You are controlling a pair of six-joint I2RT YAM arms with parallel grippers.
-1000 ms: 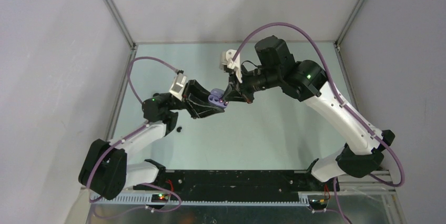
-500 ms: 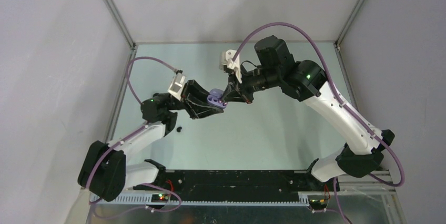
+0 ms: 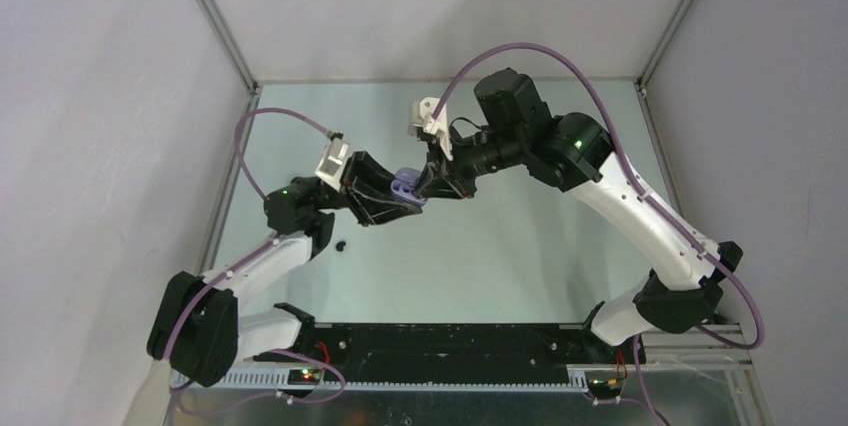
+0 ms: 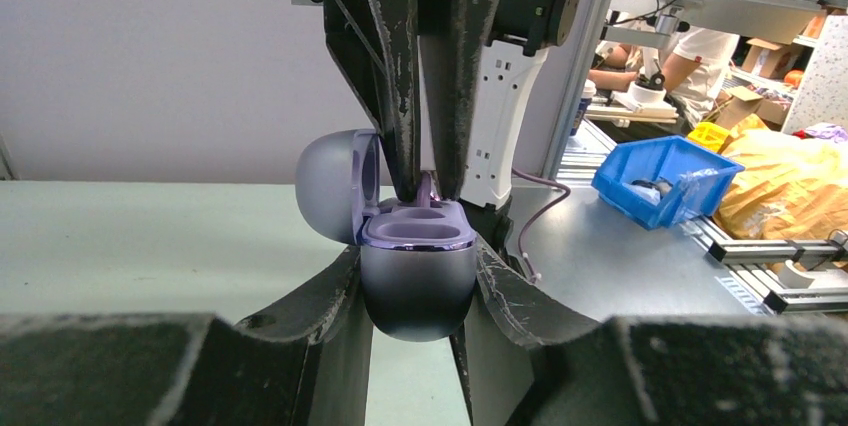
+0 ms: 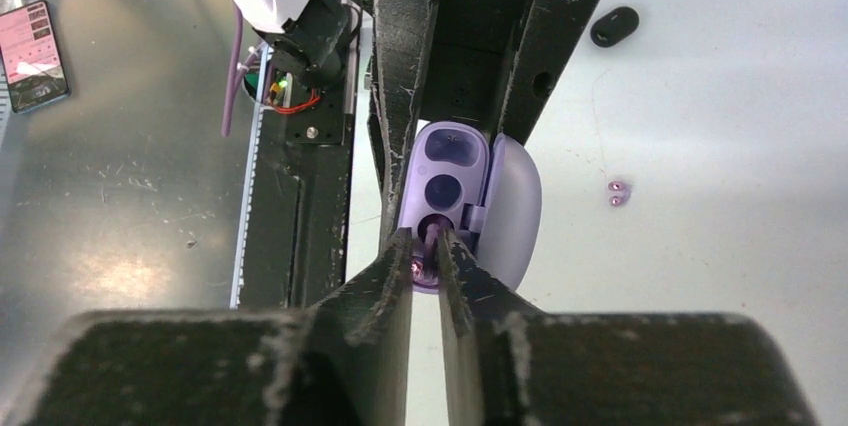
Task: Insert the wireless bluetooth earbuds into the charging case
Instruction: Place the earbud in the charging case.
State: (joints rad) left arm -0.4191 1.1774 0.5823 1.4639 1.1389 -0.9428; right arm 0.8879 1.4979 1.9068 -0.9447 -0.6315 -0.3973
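The left tool (image 4: 417,284) pinched the open case (image 5: 455,161), the right tool (image 5: 427,258) flanked a lilac earbud (image 5: 432,234) at its socket (grip unclear), and a black earbud (image 5: 614,26) lay unplaced.

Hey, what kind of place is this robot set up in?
Probably a workshop or lab: beyond the white-walled table, a blue parts bin, cardboard boxes and a person working nearby.

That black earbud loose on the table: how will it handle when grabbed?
The black earbud looks smooth and rounded, so a nudge would probably roll or skid it. Far smaller than the right fingers, it is likely light and could squirt from a pinch.
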